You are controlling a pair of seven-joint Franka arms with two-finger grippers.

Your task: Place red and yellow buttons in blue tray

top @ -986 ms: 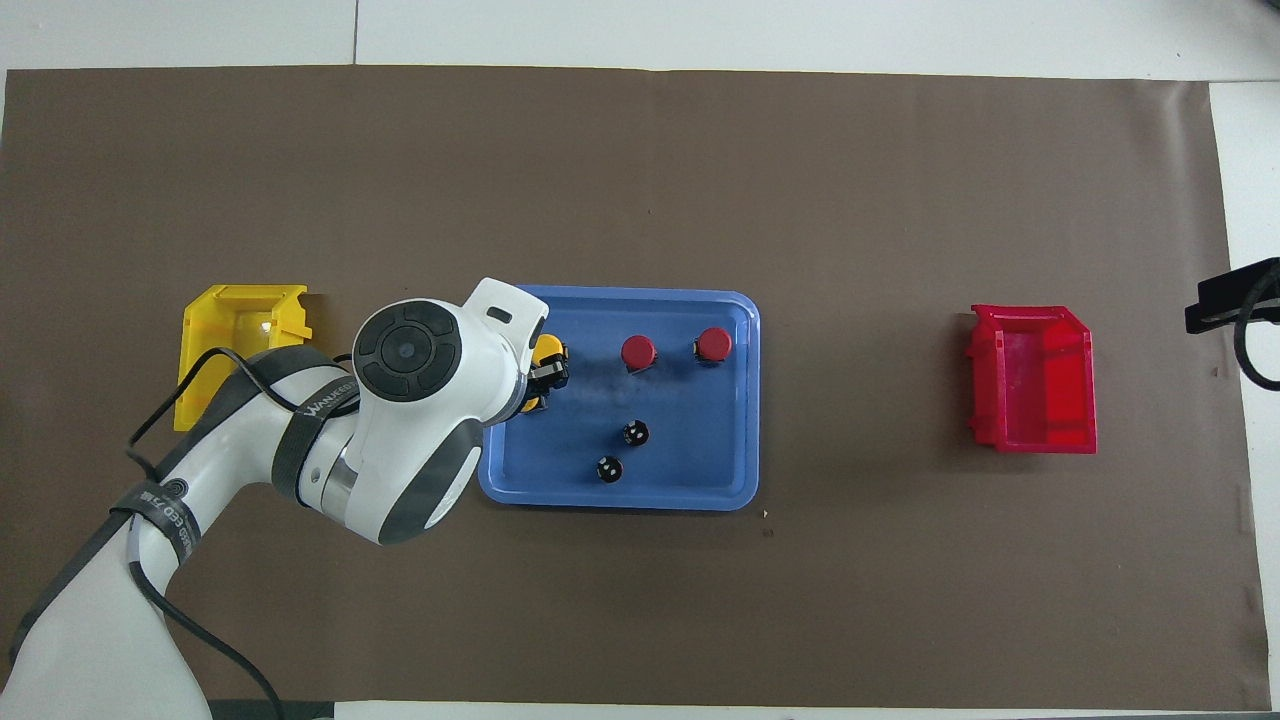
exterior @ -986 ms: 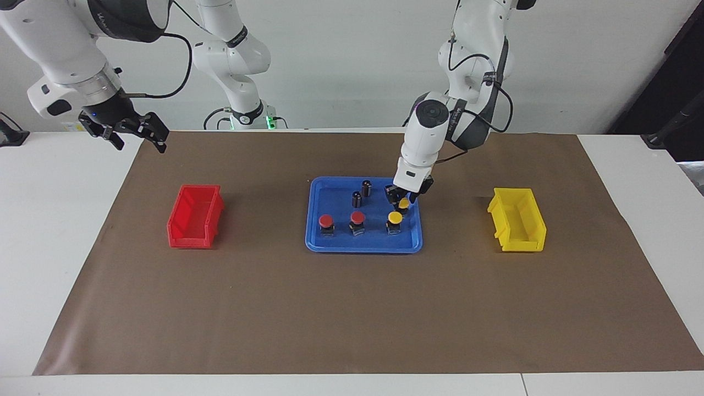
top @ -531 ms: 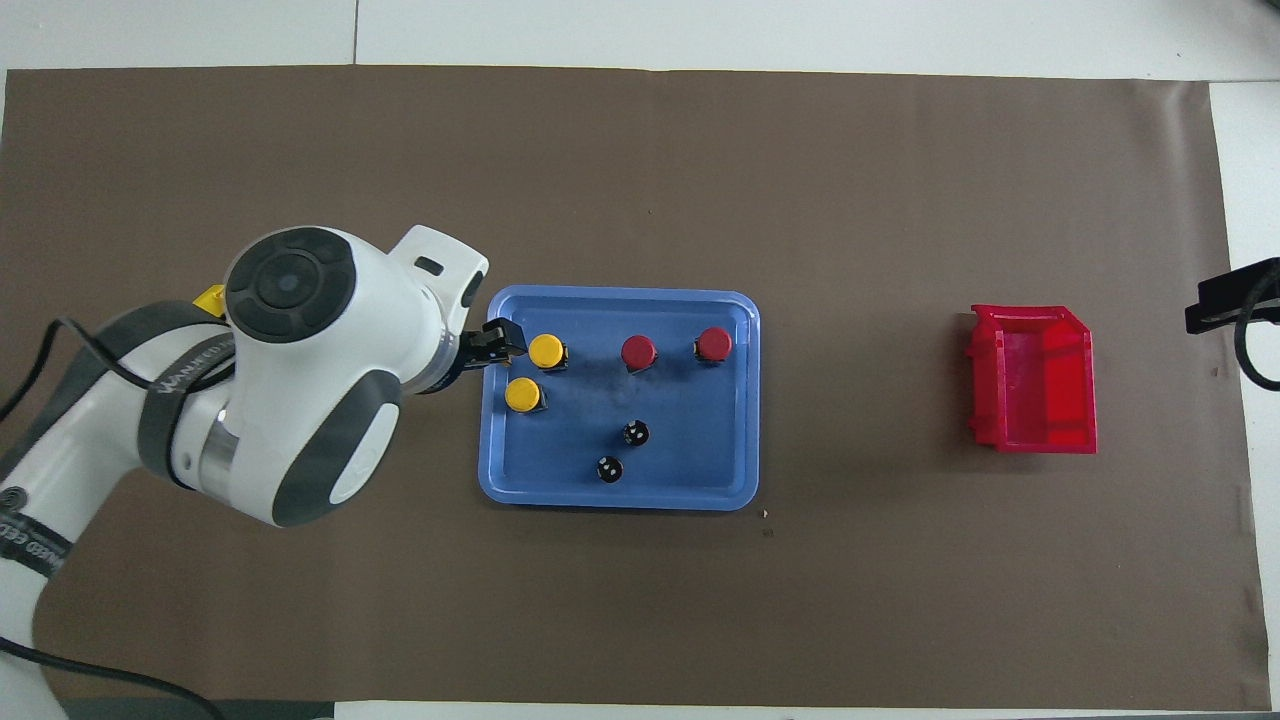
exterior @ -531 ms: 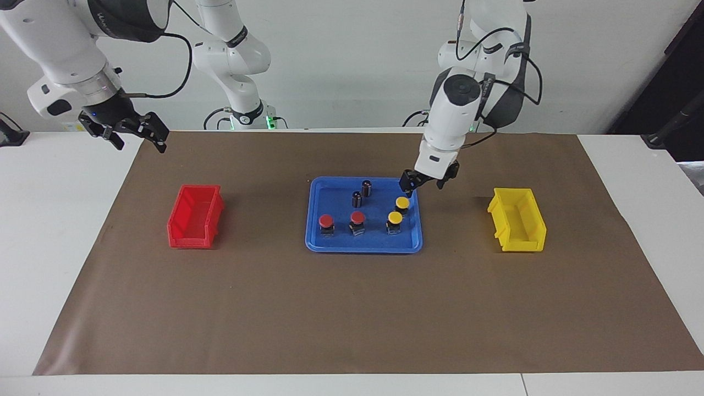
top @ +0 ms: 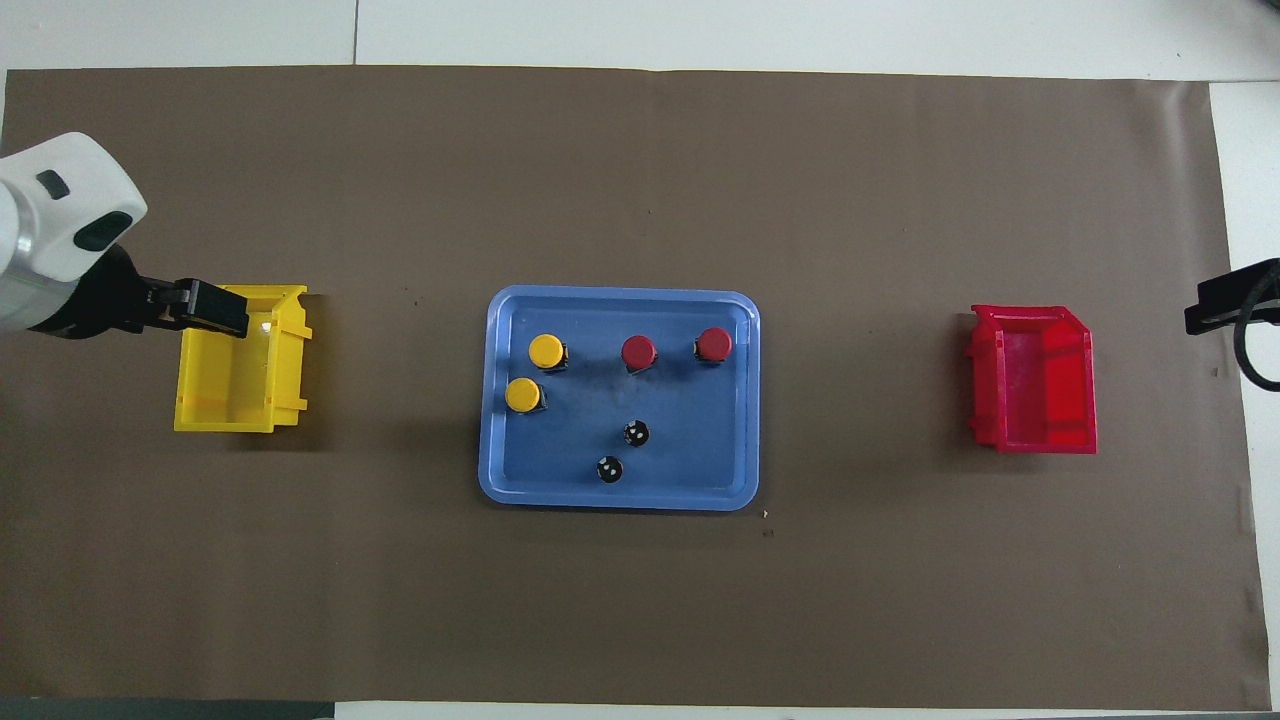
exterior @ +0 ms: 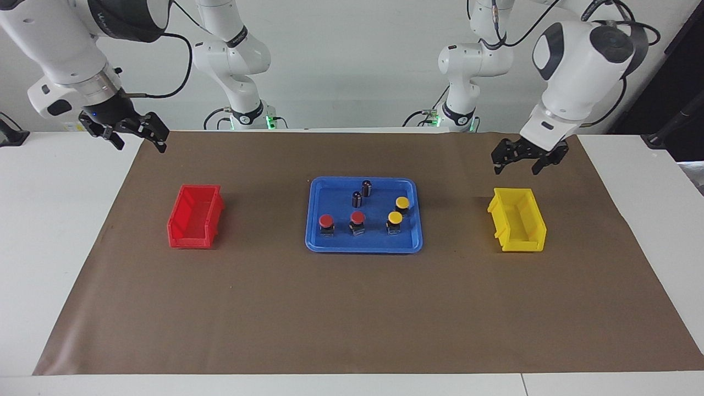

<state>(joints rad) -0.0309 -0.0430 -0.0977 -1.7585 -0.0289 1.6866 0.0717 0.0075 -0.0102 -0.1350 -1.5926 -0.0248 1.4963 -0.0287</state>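
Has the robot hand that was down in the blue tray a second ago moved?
Yes. The left gripper has risen off the blue tray and swung toward the left arm's end, now open over the yellow bin.

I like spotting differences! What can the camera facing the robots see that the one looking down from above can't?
Only the facing view shows the robots' bodies, the wall, and the right gripper whole, open above the table's edge. Only the overhead view looks straight down into the yellow bin. Both show the blue tray holding two red buttons, two yellow buttons and two dark cylinders, the red bin, and the open left gripper raised by the yellow bin.
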